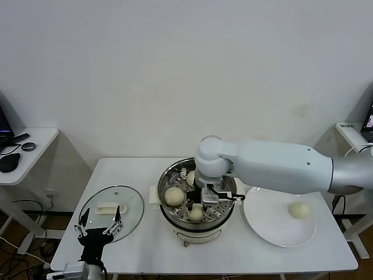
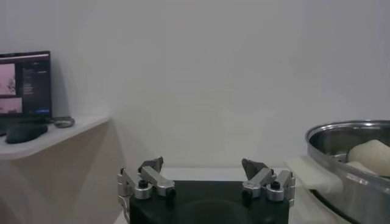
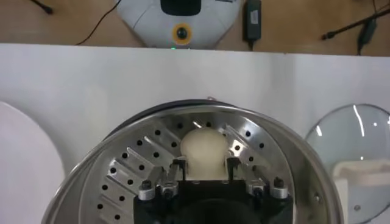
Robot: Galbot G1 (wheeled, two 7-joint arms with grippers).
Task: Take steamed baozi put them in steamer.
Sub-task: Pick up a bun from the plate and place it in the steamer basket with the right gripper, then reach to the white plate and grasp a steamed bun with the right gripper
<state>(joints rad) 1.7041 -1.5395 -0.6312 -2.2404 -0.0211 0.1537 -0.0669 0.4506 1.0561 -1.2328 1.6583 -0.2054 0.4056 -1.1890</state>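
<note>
The steamer stands mid-table, shiny steel with a perforated tray. Three baozi lie in it: one at the left, one at the back partly hidden by my arm, one at the front. My right gripper reaches down into the pot. In the right wrist view the front baozi rests on the tray between the gripper's fingers, which stand open close beside it. Another baozi lies on the white plate. My left gripper idles open at the front left.
A glass lid with a white handle lies left of the steamer, just behind my left gripper. The plate sits right of the pot. The left wrist view shows the steamer's rim and a baozi inside. A side table stands far left.
</note>
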